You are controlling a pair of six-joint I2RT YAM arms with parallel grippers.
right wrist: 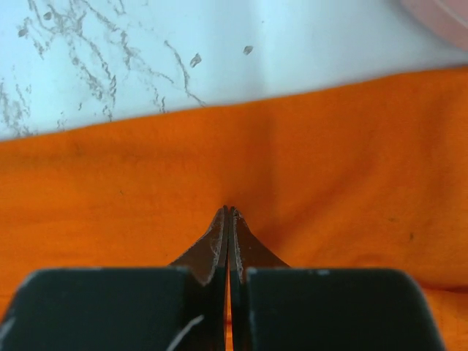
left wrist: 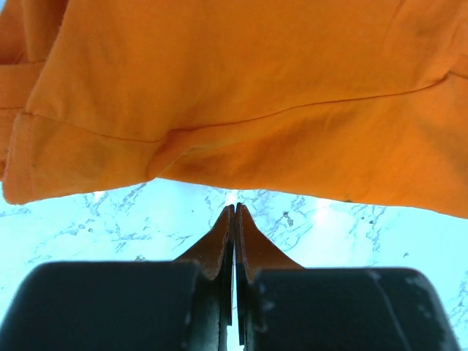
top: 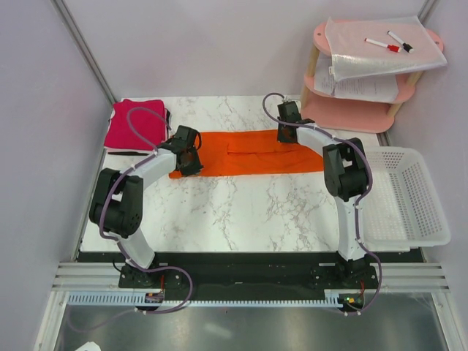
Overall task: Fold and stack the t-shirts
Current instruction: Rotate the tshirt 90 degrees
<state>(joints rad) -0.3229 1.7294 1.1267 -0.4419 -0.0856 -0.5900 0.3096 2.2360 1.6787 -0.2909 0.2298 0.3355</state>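
The orange t-shirt [top: 248, 157] lies folded into a long flat strip across the back of the marble table [top: 241, 212]. The magenta t-shirt [top: 131, 126] sits folded at the back left corner. My left gripper [top: 191, 162] hovers at the strip's left end. In the left wrist view the left gripper [left wrist: 235, 208] is shut and empty over bare marble, with the orange t-shirt [left wrist: 241, 88] just beyond its tips. My right gripper [top: 285, 137] is at the strip's far edge. The right gripper [right wrist: 229, 210] is shut, tips down on the orange t-shirt [right wrist: 329, 161], with no cloth seen between the jaws.
A pink tiered shelf [top: 365, 80] with paper sheets and markers stands at the back right. A white plastic basket [top: 409, 197] sits along the table's right side. Walls close in the left and the back.
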